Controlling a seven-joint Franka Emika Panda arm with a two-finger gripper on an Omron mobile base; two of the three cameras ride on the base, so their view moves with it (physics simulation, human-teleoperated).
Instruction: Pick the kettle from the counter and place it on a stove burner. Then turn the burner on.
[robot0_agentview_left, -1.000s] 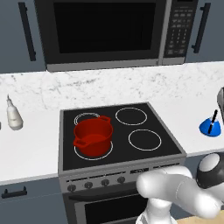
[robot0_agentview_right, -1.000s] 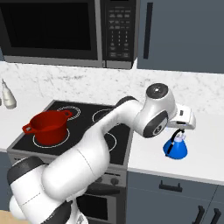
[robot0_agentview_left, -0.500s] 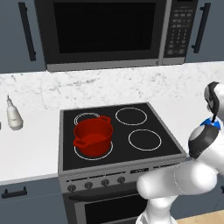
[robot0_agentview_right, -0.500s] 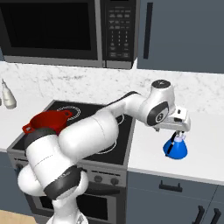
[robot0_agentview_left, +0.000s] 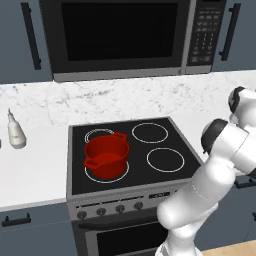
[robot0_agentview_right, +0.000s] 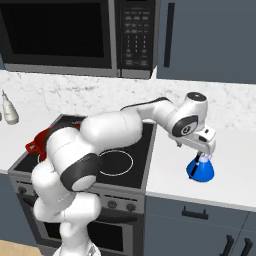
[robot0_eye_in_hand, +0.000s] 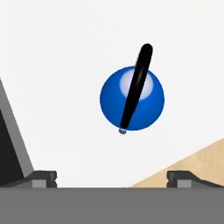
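Observation:
The small blue kettle (robot0_agentview_right: 200, 170) stands on the white counter (robot0_agentview_right: 232, 167), right of the stove. From above, the kettle (robot0_eye_in_hand: 151, 103) is a blue disc crossed by its thin black handle (robot0_eye_in_hand: 135, 87). My gripper (robot0_agentview_right: 201, 156) hangs just above the handle, and the gripper (robot0_eye_in_hand: 113, 177) is open, its fingertips (robot0_eye_in_hand: 43, 176) set wide apart with nothing between them. The kettle sits ahead of the fingertips, untouched. A single-ring stove burner (robot0_agentview_right: 116, 162) lies bare on the black cooktop, and that stove burner (robot0_agentview_left: 165, 160) is at the front right.
A red two-handled pot (robot0_agentview_left: 106, 157) sits on the front left burner. A pale bottle (robot0_agentview_left: 16, 132) stands on the left counter. Stove knobs (robot0_agentview_left: 120, 207) line the front panel. The cooktop edge (robot0_eye_in_hand: 11, 144) and the counter's front edge over wooden floor (robot0_eye_in_hand: 197, 166) flank the kettle.
The arm has swung right over the counter and folded up, bringing the hand down close above the kettle. The kettle and pot have stayed put.

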